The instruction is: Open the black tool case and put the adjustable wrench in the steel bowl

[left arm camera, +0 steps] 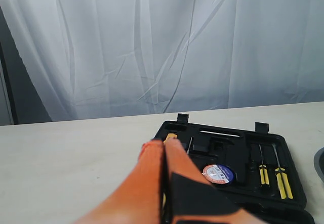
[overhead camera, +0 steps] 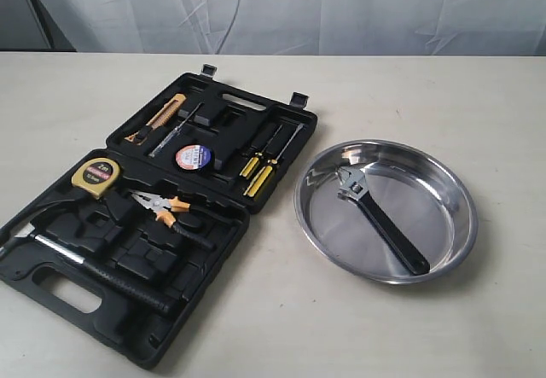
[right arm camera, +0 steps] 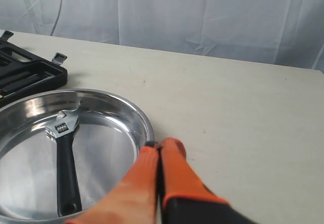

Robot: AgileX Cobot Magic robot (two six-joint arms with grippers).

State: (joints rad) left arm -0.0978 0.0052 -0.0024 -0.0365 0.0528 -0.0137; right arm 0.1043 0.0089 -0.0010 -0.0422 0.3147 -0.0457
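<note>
The black tool case (overhead camera: 162,224) lies open and flat on the left of the table, its lid half (left arm camera: 243,148) holding screwdrivers and a tape roll. The adjustable wrench (overhead camera: 380,216) lies inside the steel bowl (overhead camera: 452,241) on the right, silver head toward the back; the right wrist view also shows the wrench (right arm camera: 66,158) in the bowl (right arm camera: 144,128). My left gripper (left arm camera: 163,143) is shut and empty, raised short of the case. My right gripper (right arm camera: 159,145) is shut and empty, raised well short of the bowl. Neither gripper shows in the exterior view.
In the case lie a yellow tape measure (overhead camera: 95,176), orange-handled pliers (overhead camera: 166,209), a hammer (overhead camera: 94,267), yellow-handled screwdrivers (overhead camera: 260,169) and a tape roll (overhead camera: 192,157). A white curtain (overhead camera: 299,7) hangs behind the table. Bare tabletop (overhead camera: 299,327) spreads in front.
</note>
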